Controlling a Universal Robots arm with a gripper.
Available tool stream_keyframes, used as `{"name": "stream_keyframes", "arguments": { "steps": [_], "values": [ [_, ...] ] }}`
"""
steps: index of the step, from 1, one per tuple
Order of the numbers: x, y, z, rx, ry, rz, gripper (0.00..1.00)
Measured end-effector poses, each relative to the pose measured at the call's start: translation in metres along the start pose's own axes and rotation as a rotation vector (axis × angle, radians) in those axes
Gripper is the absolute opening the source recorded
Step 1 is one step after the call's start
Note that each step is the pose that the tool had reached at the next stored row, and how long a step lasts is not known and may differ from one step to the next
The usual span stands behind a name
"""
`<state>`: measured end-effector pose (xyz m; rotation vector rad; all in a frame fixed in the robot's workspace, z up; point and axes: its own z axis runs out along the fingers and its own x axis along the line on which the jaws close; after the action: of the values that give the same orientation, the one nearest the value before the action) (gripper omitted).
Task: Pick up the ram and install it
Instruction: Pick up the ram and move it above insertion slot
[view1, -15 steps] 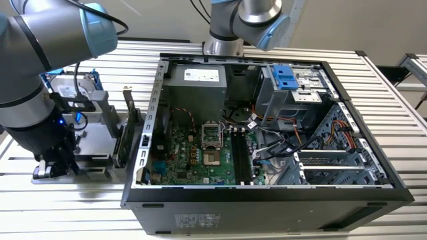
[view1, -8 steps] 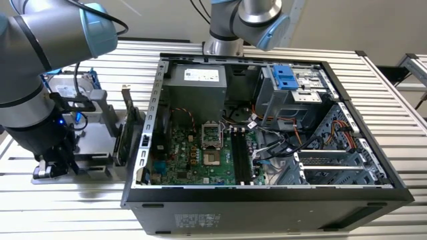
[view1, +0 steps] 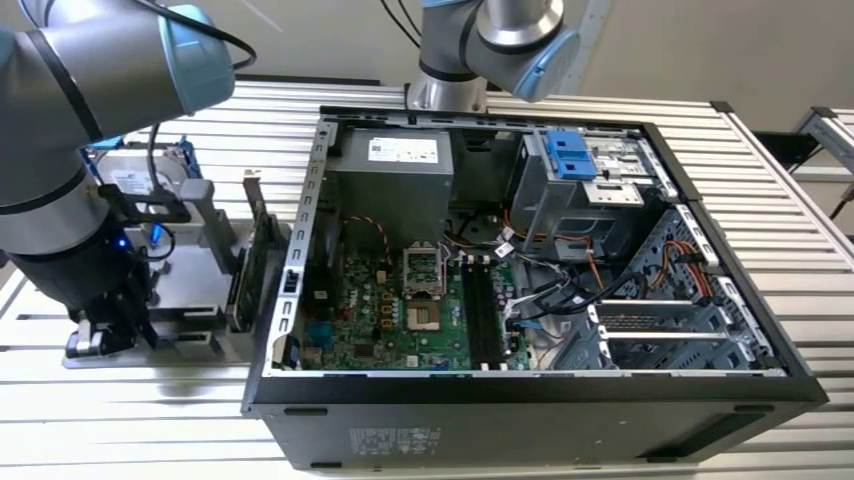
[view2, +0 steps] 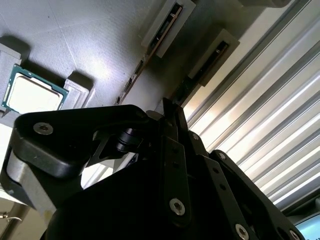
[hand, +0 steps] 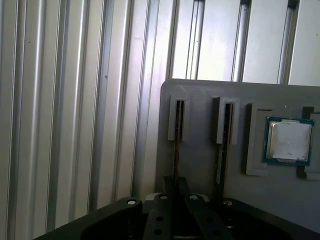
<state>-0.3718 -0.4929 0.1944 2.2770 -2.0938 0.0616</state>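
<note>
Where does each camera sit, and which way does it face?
Exterior view: off the arm, looking down into the open computer case on the slatted table; the arm shows at the exterior view's left.
First wrist view: on the wrist, looking past the gripper onto the grey tray.
Second wrist view: on the wrist too, looking past the gripper at the same tray.
Both wrist views share the ram and processor chip.
</note>
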Motion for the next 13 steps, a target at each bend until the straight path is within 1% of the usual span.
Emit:
{"name": "stream_keyframes", "arguments": {
  "steps": [2,13],
  "values": [
    [0.0001,0.0000,-0.0018,0.0000,0.0000,0.001,0.00],
    [0.0010,0.0003,-0.0167,-0.0002,0.0000,0.003,0.00]
  ]
}}
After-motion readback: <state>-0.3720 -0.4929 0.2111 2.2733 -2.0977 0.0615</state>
